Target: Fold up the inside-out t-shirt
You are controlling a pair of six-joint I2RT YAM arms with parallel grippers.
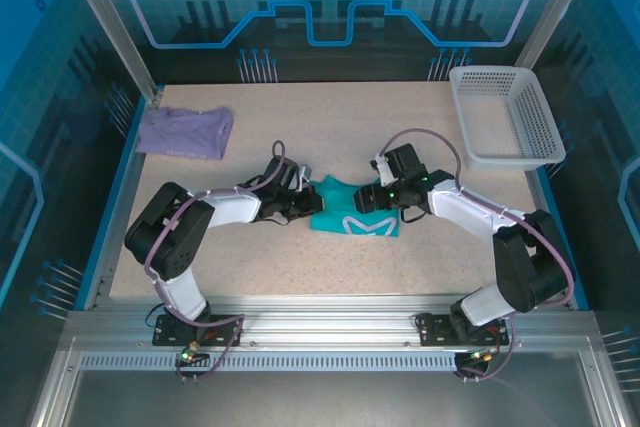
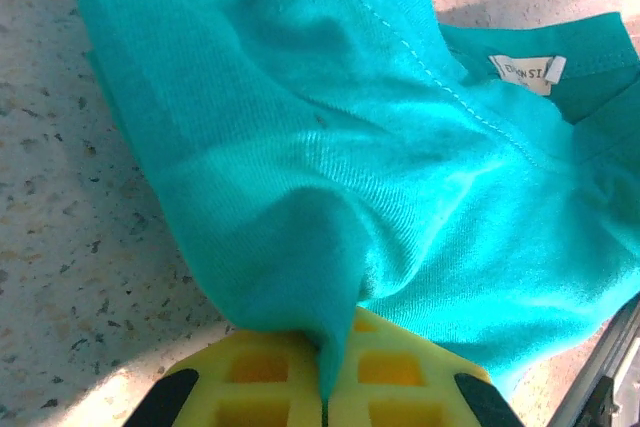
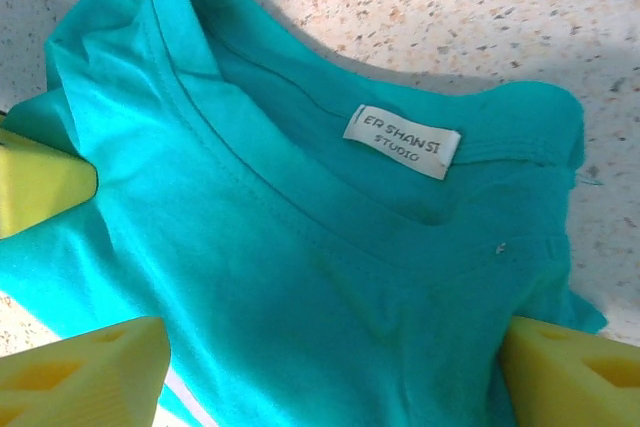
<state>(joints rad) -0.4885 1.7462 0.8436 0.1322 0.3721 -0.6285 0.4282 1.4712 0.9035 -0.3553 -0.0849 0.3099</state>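
From above, my 2 arms bend in toward each other, elbows out. My left gripper (image 1: 300, 203) and right gripper (image 1: 372, 197) meet at the 1 teal t-shirt (image 1: 357, 219), folded small mid-table (image 1: 300, 117). 1 lavender shirt (image 1: 185, 132) lies far left, 1 white basket (image 1: 505, 117) far right

At my left wrist, the left gripper (image 2: 325, 387) is pressed together, pinching a fold of the t-shirt (image 2: 400, 197)

At my right wrist, the right gripper (image 3: 330, 372) is spread, its 2 yellow pads (image 3: 80, 377) flanking the t-shirt (image 3: 300, 247) below the 1 neck label (image 3: 402, 140)
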